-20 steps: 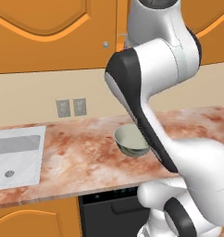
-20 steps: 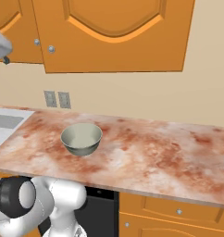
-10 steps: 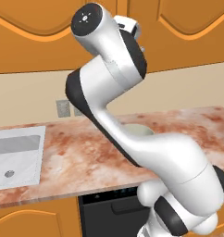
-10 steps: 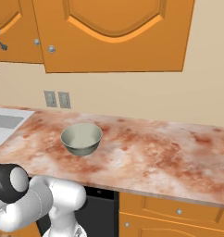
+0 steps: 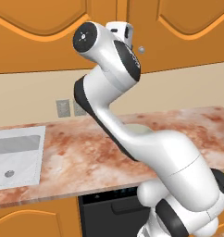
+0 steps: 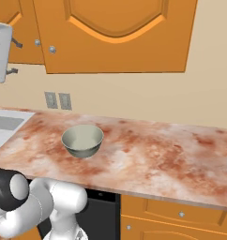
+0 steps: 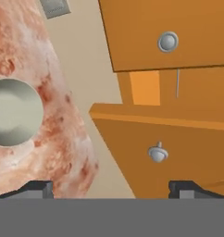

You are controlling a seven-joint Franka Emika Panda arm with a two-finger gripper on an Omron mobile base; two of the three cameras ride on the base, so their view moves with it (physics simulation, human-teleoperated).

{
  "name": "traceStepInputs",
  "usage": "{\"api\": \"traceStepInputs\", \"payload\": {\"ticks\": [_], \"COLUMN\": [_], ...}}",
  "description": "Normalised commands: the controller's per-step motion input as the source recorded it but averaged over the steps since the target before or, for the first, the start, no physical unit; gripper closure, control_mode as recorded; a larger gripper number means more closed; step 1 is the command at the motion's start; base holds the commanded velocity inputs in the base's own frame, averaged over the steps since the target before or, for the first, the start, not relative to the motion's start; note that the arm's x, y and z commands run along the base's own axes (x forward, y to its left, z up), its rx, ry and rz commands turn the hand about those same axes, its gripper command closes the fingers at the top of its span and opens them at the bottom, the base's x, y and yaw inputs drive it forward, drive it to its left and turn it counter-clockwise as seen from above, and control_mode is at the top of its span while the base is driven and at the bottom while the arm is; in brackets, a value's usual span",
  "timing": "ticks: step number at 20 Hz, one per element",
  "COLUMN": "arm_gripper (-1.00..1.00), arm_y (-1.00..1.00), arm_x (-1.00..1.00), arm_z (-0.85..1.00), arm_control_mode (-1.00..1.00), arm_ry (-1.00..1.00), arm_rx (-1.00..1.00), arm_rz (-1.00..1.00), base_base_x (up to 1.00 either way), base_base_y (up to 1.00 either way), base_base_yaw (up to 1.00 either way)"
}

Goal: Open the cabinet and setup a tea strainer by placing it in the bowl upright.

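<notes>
The gripper [image 7: 111, 187] is spread wide, empty, near the cabinet [image 7: 178, 139] knobs. The bowl [image 6: 82, 140] sits on the counter [image 6: 148, 154].

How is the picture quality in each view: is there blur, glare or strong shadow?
Left base view: sharp, even light, the white arm hides most of the bowl. Right base view: sharp, soft shade inside the bowl, no glare on the counter. Hand view: rolled sideways, slightly soft, cabinet knob mildly shiny.
</notes>
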Motion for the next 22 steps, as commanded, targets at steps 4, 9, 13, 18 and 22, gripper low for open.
{"api": "traceStepInputs", "payload": {"ticks": [4, 9, 13, 18, 22], "arm_gripper": [-1.00, -1.00, -1.00, -1.00, -1.00], "arm_y": [0.00, 0.01, 0.07, 0.15, 0.12], "arm_x": [0.35, 0.31, 0.31, 0.31, 0.31], "arm_z": [-0.07, -0.01, 0.00, -0.01, 0.00], "arm_control_mode": [-1.00, -1.00, -1.00, -1.00, -1.00], "arm_ry": [0.00, 0.00, 0.00, 0.08, 0.10], "arm_rx": [-0.01, -0.07, -0.08, -0.06, -0.02], "arm_rz": [0.06, 0.02, 0.00, 0.00, -0.02], "base_base_x": [0.00, 0.00, 0.00, 0.00, 0.00], "base_base_y": [0.00, 0.00, 0.00, 0.00, 0.00], "base_base_yaw": [0.00, 0.00, 0.00, 0.00, 0.00]}}
